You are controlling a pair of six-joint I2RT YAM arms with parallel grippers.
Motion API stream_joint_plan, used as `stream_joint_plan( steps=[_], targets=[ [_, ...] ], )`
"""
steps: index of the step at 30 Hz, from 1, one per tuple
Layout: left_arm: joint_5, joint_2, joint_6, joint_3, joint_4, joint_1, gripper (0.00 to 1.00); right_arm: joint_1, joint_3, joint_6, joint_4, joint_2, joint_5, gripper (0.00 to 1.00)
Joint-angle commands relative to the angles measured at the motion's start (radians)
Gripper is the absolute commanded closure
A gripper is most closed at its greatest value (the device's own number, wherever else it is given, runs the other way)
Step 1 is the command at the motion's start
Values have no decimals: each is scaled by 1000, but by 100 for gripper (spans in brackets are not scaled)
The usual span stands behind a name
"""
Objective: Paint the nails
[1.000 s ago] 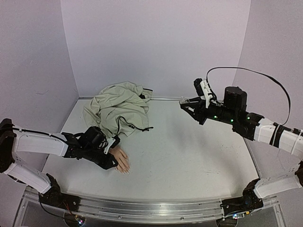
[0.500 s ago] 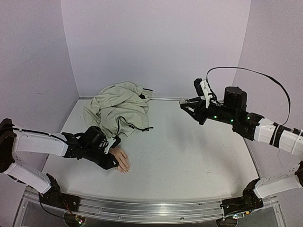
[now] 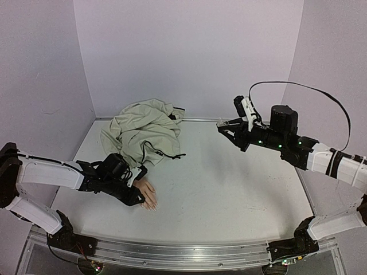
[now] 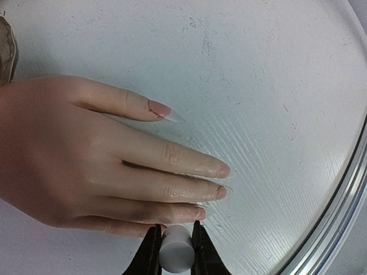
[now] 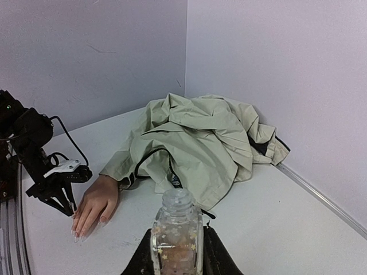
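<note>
Nails [image 4: 166, 112], long and pale with glossy clear tips, end the fingers of the mannequin hand [image 4: 74, 154]. The hand lies palm down on the near-left part of the white table [image 3: 229, 183], its fingers pointing toward the near edge. Its wrist disappears into a beige jacket [image 3: 143, 129] crumpled toward the far-left corner. The left gripper [image 4: 175, 232] is clamped narrow on a small white cylindrical cap [image 4: 176, 255], just beside the tip of the lowest finger in the wrist view; whether a brush hangs beneath it cannot be told. Well apart, above the far-right side of the table, the right gripper [image 5: 176, 243] clasps a clear glass bottle [image 5: 176, 212], upright and uncapped.
</note>
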Motion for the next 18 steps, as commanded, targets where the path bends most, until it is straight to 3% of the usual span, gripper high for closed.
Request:
stream_joint_plan(
  steps=[1, 18],
  targets=[
    [32, -1, 23, 34, 37, 4, 100, 2, 26, 1, 60, -2, -22, 100],
    [-59, -148, -44, -15, -10, 4, 100, 3, 28, 2, 60, 1, -28, 100]
  ],
)
